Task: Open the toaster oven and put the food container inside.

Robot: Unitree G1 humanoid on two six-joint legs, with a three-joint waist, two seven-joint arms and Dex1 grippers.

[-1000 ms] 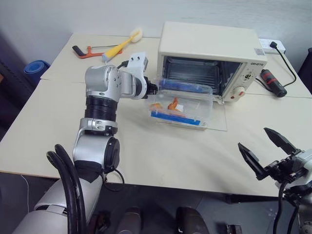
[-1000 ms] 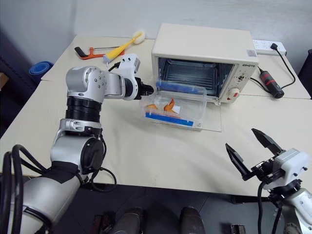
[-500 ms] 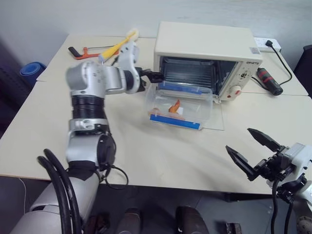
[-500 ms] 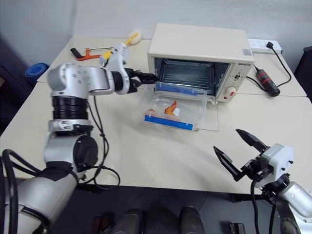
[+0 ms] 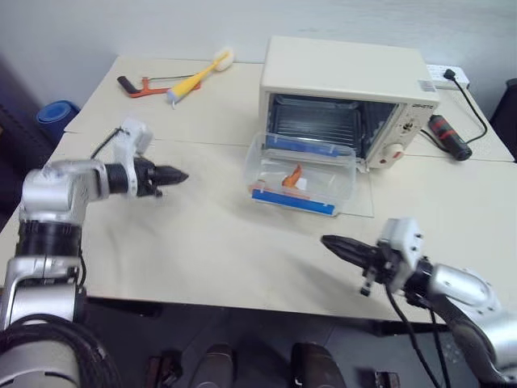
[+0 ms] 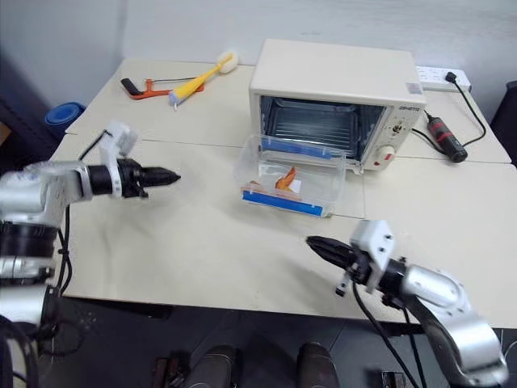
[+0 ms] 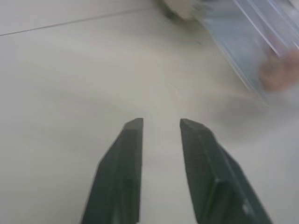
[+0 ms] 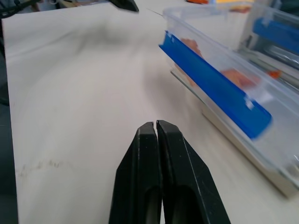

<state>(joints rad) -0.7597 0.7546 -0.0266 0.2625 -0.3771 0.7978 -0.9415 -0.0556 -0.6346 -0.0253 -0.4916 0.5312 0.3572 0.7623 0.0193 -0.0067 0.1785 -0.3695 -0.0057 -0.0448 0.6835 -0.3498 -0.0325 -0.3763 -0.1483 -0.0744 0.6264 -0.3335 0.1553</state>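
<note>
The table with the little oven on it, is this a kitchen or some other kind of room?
Probably a workroom or lab, not a kitchen. The toaster oven sits on plain tables pushed together, with a hacksaw and a power strip nearby.

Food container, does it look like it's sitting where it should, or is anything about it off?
The food container sits on the toaster oven's open glass door, at the mouth of the chamber rather than inside it. Neither hand touches it. It looks upright and closed, with nothing spilled.
</note>
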